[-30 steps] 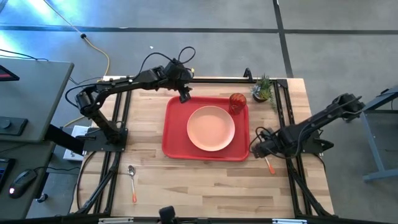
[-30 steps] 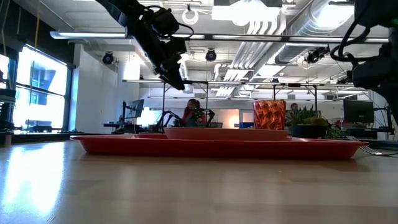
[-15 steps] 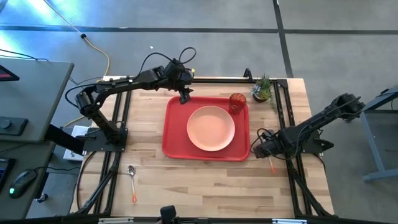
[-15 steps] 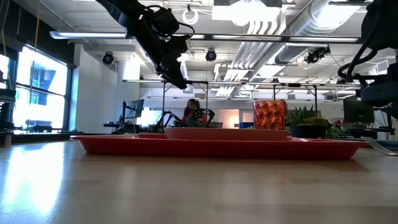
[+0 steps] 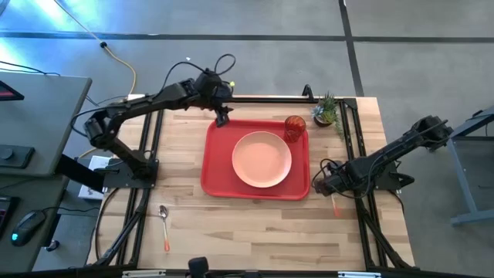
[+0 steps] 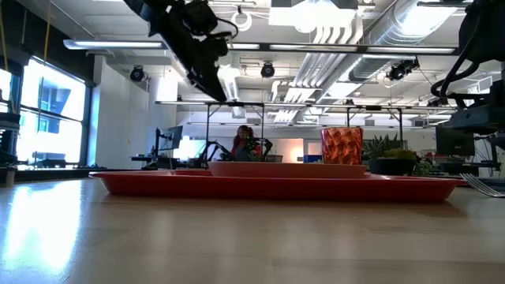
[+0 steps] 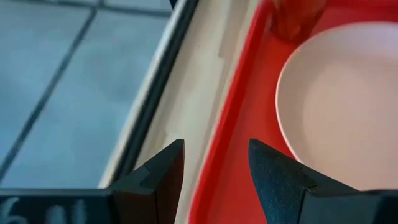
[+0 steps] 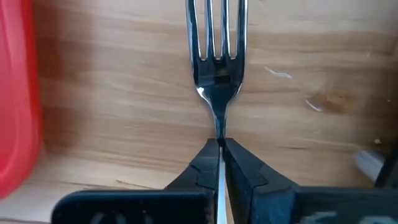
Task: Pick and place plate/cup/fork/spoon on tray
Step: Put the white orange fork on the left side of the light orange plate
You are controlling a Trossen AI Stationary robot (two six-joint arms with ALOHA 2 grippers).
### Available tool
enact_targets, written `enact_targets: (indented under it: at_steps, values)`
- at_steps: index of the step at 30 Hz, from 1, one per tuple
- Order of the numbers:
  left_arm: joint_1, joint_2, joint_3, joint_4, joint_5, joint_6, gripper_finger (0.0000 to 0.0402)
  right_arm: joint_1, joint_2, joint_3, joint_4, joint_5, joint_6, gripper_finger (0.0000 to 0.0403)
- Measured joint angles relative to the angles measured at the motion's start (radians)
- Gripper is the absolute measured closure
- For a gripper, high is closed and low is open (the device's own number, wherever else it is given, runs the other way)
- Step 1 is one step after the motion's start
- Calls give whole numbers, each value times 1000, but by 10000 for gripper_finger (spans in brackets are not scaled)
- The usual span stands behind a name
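On tray [image 5: 216, 166]: one plate [image 5: 262, 159]; one cup [image 5: 294, 126]
Off tray: your one fork [image 8: 217, 43]; one spoon [image 5: 164, 222]
Right gripper [image 8: 221, 149]: clamped on fork
Left gripper [image 7: 214, 168]: fingers apart, above tray's far rim
Nearby: one potted plant [image 5: 326, 111]

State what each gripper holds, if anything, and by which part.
The right gripper pinches the fork at its neck, just below the tines. The left gripper is open and holds nothing.

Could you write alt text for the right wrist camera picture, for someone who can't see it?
Two dark gripper fingers are pinched shut on the thin neck of a silver-tined fork, whose tines point away over a pale wooden table. The rounded edge of a red plastic tray shows along one side.
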Motion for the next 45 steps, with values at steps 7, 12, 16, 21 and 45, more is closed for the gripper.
enact_targets:
  at_steps: [7, 12, 16, 21, 45]
  values:
    - [44, -34, 1, 119, 39, -23, 236, 0, 0, 1, 55, 35, 70, 401]
    - [73, -34, 1, 77, 74, -63, 236, 0, 10, 141, -50, 167, 92, 402]
    - [90, -38, 0, 39, 162, -124, 236, 0, 47, 332, -279, 271, 34, 402]
    - [78, -38, 0, 118, 171, -163, 236, -24, 119, 533, -522, 513, -42, 402]
    - [-299, 117, 0, 965, 357, -182, 236, -217, 200, 820, -206, 845, -901, 403]
